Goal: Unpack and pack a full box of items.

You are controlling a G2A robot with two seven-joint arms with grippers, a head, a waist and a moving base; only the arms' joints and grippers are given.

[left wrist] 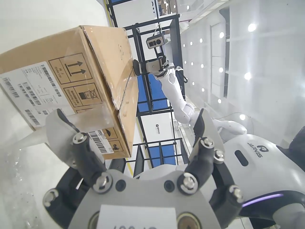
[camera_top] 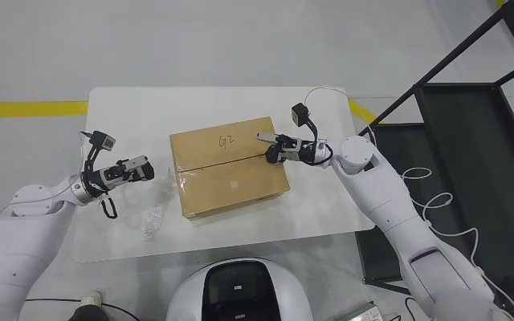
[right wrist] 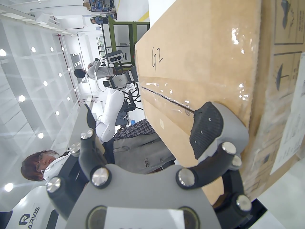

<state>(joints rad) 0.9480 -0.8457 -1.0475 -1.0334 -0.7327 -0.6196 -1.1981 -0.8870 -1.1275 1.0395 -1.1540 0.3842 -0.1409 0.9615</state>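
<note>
A: Quick, left side first. Pincer state?

B: Left gripper hangs over the table, jaws spread, nothing in them. It is near the box's left end but apart from it. A crumpled scrap of clear wrap lies on the table just in front of it.

A: Box?

B: The box sits mid-table, flat on its base, flaps closed.

A: Handling?

B: My guess: heavy, since the task calls it full. The cardboard is stiff, so the walls should take a squeeze. The tape along the top seam is glossy and probably slick, so keep pads off it. To lift, I'd press on both short ends, one gripper each. To open, work at the seam's end.

A: Looks?

B: Plain brown carton with "G2" handwritten on the top. The seam shows as a dark line under the clear tape. The left end wall carries white barcode labels and up-arrow marks. A little tape is ragged at the corner.

A: Right side?

B: Right gripper is at the box's right end, jaws apart and holding nothing. One black pad sits at the top edge by the seam end. Can't tell whether it touches.
</note>
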